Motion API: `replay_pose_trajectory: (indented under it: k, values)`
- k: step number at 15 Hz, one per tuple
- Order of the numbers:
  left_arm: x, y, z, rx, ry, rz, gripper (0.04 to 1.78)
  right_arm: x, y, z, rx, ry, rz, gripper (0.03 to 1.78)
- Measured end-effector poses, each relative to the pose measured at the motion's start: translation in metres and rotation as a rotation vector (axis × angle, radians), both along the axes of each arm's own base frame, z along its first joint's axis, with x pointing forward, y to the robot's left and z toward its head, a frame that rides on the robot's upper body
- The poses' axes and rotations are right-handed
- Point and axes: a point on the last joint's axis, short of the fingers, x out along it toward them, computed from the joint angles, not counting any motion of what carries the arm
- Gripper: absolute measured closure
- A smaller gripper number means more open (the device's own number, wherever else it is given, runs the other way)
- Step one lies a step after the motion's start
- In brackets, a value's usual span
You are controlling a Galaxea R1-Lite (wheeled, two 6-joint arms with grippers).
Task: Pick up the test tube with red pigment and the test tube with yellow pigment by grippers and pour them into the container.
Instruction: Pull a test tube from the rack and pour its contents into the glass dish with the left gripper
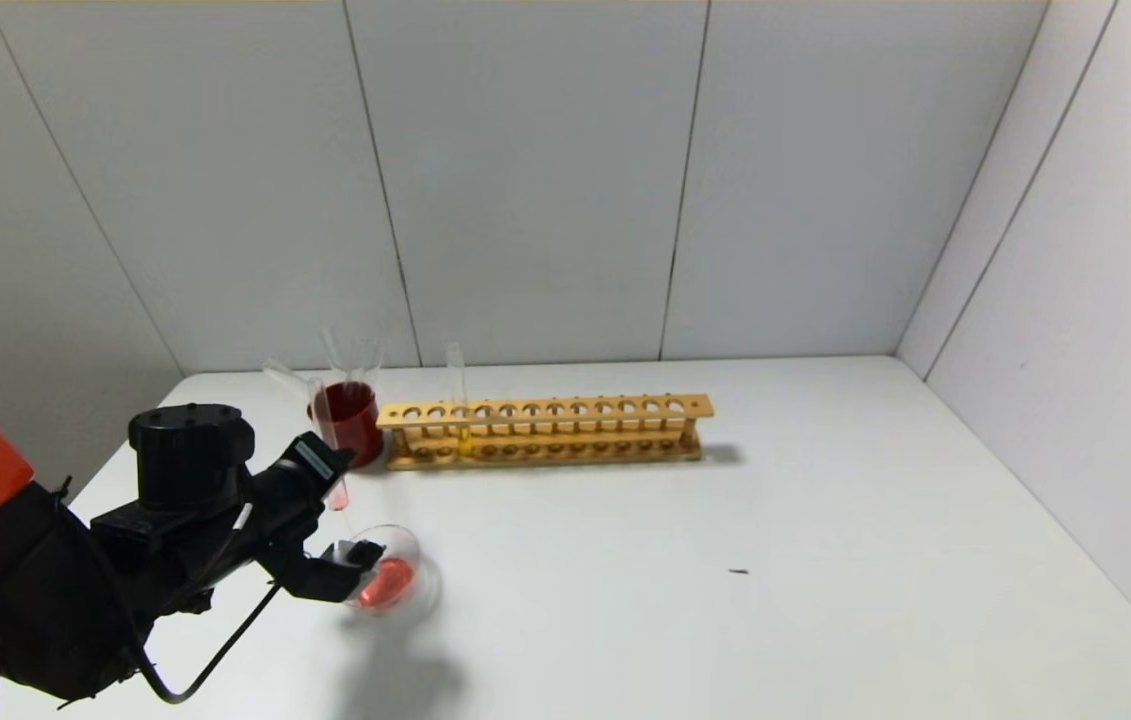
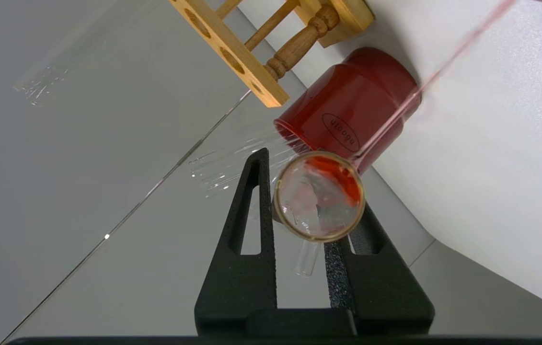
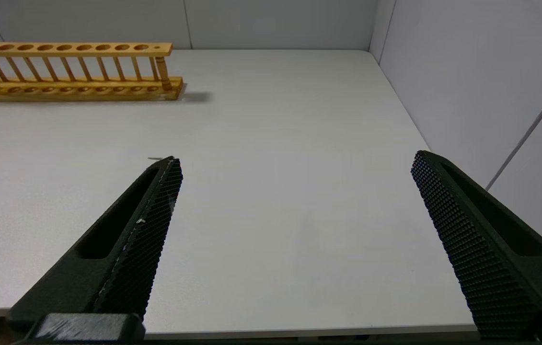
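Left end effector [image 1: 330, 520]: clamping the red tube [image 2: 318, 201], tilting it mouth-down over the dish [image 1: 395, 580] so a thin red stream is running in; red liquid is pooling there.
Dish: sitting on the table [image 1: 725, 560], near the red cup [image 1: 348, 420].
Yellow tube [image 1: 457, 400]: standing upright in the rack [image 1: 545, 430], awaiting its turn.
Right end effector [image 3: 294, 244]: fingers apart, idling above the table.
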Motion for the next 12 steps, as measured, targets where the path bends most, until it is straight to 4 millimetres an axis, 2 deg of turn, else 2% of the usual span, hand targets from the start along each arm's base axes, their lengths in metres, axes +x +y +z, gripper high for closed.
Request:
replay_pose_trajectory:
  k: [12]
  values:
    - [0.0009,-0.0001,0.0044,0.077,-0.055,-0.023,1.49,0.0,0.0,0.0,0.0,0.0,0.001,0.06]
